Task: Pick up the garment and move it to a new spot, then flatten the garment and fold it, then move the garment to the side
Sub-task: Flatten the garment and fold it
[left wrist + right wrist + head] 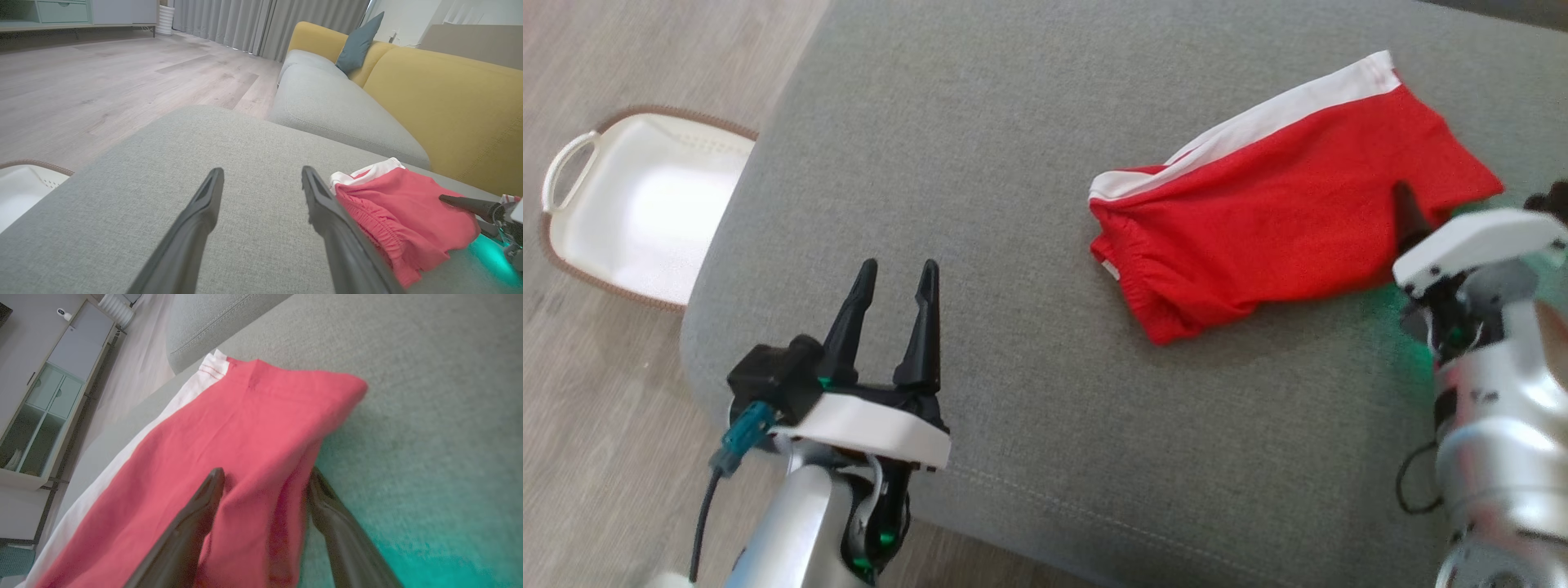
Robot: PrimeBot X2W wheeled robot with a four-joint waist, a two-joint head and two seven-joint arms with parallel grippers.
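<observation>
Left fingers [921, 327] spread above grey cushion [1013, 163] — right fingers [192, 522] spread astride red shorts [1282, 212] — wood floor [102, 81] beyond.

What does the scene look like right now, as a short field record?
surface: grey sofa cushion
garment: red shorts with a white side stripe, lying folded over on the cushion
left gripper: open, over bare cushion, apart from the shorts
right gripper: open, at the shorts' edge, red fabric between its fingers
nearby: white basket on the wood floor, off the cushion's left side
</observation>
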